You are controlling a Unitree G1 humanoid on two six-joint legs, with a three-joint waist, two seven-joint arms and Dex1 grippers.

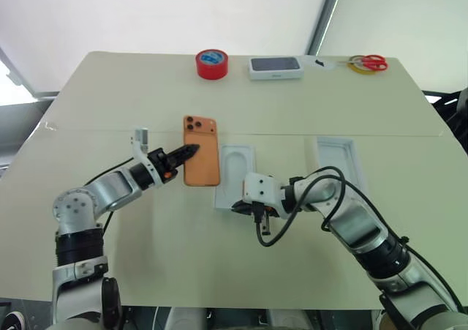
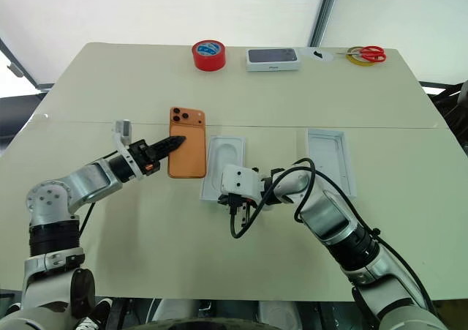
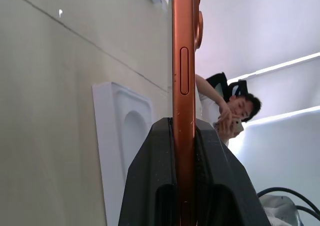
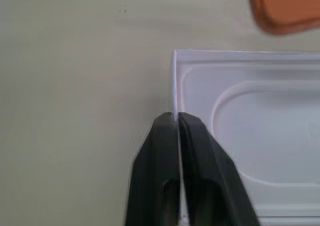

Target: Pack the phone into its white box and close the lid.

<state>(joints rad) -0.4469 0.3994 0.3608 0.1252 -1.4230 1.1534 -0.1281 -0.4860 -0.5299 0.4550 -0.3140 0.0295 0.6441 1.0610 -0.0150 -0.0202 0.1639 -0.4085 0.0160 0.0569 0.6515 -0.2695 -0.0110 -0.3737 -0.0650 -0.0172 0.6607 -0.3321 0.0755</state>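
The orange phone (image 1: pixel 202 154) is held level with its lenses up, left of the white box (image 1: pixel 219 198). My left gripper (image 1: pixel 191 151) is shut on the phone's left long edge, and the left wrist view shows the phone (image 3: pixel 183 60) edge-on between the fingers. The white box lies at mid table with a white insert with an oval recess (image 1: pixel 237 170) in it. My right gripper (image 4: pixel 176 117) is shut on the box's thin near wall (image 4: pixel 175 80) close to a corner. The lid (image 1: pixel 338 165) lies open side up to the right, apart from both grippers.
At the table's far edge stand a red tape roll (image 1: pixel 212 64), a dark-topped white box (image 1: pixel 276 67) and red-handled scissors (image 1: pixel 369 63). A black cable (image 1: pixel 270 231) loops off my right wrist. A person (image 3: pixel 235 110) shows beyond the table in the left wrist view.
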